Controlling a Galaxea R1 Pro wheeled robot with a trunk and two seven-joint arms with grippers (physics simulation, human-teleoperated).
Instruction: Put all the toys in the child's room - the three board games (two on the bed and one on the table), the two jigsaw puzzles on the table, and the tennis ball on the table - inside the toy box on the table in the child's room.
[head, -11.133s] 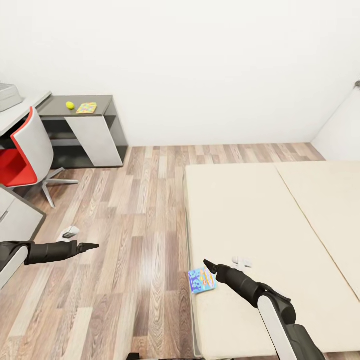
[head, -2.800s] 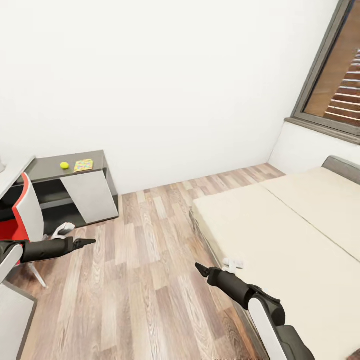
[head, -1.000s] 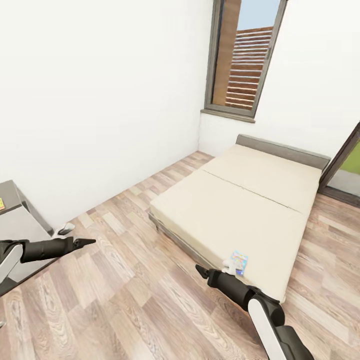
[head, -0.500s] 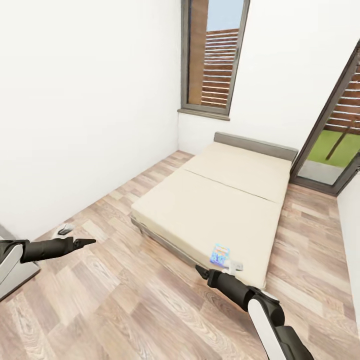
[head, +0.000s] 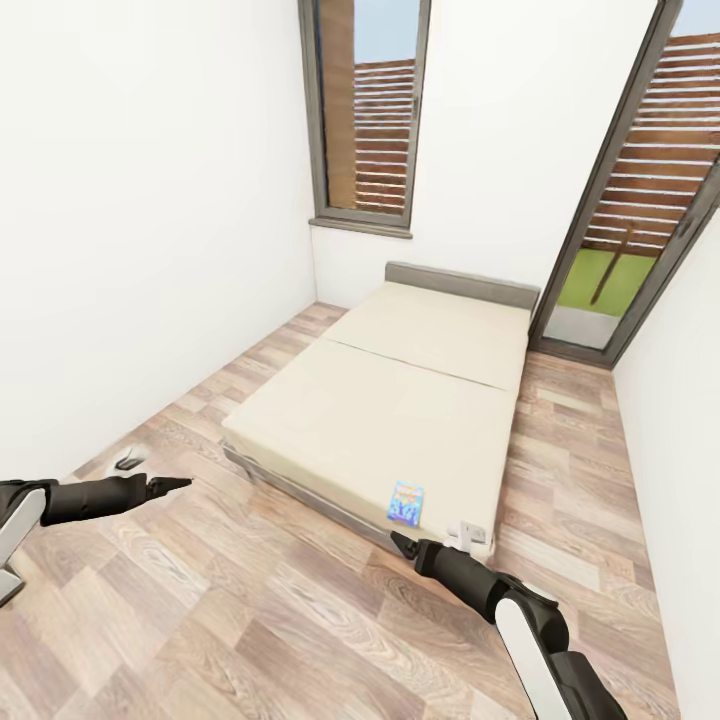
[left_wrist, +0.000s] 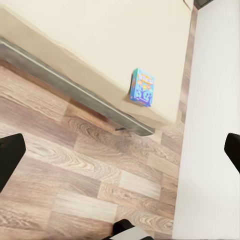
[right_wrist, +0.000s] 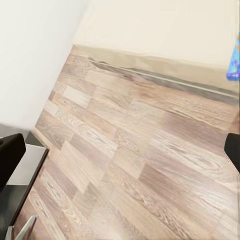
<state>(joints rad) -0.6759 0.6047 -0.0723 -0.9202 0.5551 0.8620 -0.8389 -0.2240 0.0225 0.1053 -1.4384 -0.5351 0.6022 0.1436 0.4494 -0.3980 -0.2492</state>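
So the bed (head: 400, 400) runs lengthwise away from the robot toward the far wall, beige mattress on a grey frame with a low grey headboard (head: 462, 285) at the far end, sitting on the wood-plank floor (head: 250, 620). One small blue board game (head: 405, 502) lies flat on the mattress right by the near corner, close to the foot edge; you can spot it from the left wrist cam too (left_wrist: 142, 87), and a sliver of it peeks in at the edge of the right wrist cam (right_wrist: 234, 62). The left gripper (head: 172, 485) hangs out over the bare floor, well apart from the bed, and its fingers sit wide apart with nothing between them, judging by the two dark tips at opposite edges of its wrist view. The right gripper (head: 400, 543) floats over the floor just in front of the bed's near corner, near the blue box but not touching it, fingers also spread and empty. A tall narrow window (head: 365, 110) is in the far wall behind the headboard, and a glass door (head: 630, 200) with slats and some green outside is off to the right of the bed. White wall (head: 130, 250) runs along the left.
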